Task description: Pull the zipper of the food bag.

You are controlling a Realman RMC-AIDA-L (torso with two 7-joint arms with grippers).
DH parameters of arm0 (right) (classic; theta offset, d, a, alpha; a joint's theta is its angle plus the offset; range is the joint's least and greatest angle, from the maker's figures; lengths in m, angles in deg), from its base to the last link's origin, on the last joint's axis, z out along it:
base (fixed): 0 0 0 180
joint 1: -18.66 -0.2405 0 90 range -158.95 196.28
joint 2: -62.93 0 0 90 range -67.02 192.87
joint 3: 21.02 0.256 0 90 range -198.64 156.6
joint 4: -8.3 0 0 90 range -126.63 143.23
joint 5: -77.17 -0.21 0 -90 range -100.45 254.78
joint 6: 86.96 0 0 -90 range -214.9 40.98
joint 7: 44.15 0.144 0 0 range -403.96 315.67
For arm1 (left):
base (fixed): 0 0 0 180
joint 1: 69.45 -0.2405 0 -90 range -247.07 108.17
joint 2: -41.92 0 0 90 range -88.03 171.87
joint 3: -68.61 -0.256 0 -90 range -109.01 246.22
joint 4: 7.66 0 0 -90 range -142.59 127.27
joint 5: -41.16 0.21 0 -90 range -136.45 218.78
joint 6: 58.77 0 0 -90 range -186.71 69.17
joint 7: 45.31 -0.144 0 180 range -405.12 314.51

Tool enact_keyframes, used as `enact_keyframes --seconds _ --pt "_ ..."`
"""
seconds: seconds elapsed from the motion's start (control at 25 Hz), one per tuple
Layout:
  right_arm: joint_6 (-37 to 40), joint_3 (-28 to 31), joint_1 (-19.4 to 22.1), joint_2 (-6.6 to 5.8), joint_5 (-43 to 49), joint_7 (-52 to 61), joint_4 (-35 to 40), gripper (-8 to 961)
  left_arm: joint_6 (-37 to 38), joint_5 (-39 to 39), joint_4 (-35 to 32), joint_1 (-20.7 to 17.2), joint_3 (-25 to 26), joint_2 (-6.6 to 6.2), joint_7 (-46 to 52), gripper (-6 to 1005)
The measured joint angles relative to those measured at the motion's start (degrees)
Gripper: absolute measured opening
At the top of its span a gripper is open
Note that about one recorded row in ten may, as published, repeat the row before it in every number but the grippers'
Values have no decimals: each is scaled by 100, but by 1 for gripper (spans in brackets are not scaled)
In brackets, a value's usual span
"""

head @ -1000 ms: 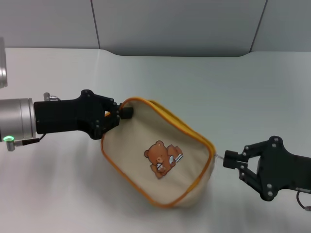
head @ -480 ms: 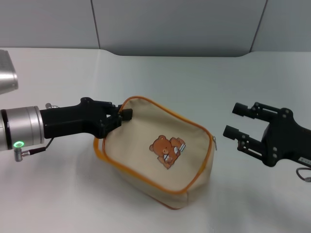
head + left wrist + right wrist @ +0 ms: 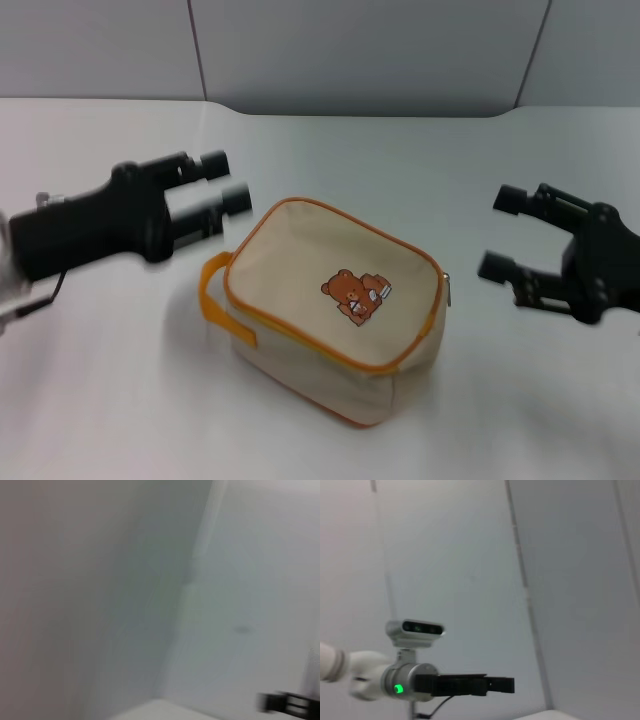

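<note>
The food bag (image 3: 320,320) is a boxy beige pouch with orange piping and a brown bear print. It rests on the white table, its orange loop handle (image 3: 214,296) at its left end. The zipper's small silver pull tab (image 3: 447,290) hangs at the bag's right end. My left gripper (image 3: 225,180) is open and empty, just up and left of the bag, not touching it. My right gripper (image 3: 500,232) is open and empty, a short way right of the pull tab. The left arm also shows in the right wrist view (image 3: 465,685).
The white table (image 3: 120,400) spreads around the bag. A grey panelled wall (image 3: 360,50) stands behind its far edge. The left wrist view shows only blurred wall and a dark shape at one corner (image 3: 290,702).
My left gripper let go of the bag's corner and drew back. My right gripper released the pull tab, opened and moved away. The bag dropped level onto the table.
</note>
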Motion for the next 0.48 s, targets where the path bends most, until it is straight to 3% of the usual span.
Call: enact_keyframes --seconds 0.04,0.08,0.2,0.28,0.36,0.48 --pt "0 0 0 0 0 0 0 797 0 0 0 0 0 0 0 464" --pt "364 -31 -70 -106 311 77 19 843 301 34 22 -9 -137 -60 -114 500" --pt "654 -35 -185 -177 835 107 29 843 719 77 43 -9 -653 -158 -184 614" --pt "676 -34 -257 -177 1121 136 36 843 742 104 46 -43 -1045 -158 -165 692" --pt "661 -35 -282 -167 1224 144 38 843 714 139 47 -60 -1091 -144 -164 770" --pt "533 -25 -305 -101 1336 130 87 843 672 305 49 -83 -1134 -109 -163 780"
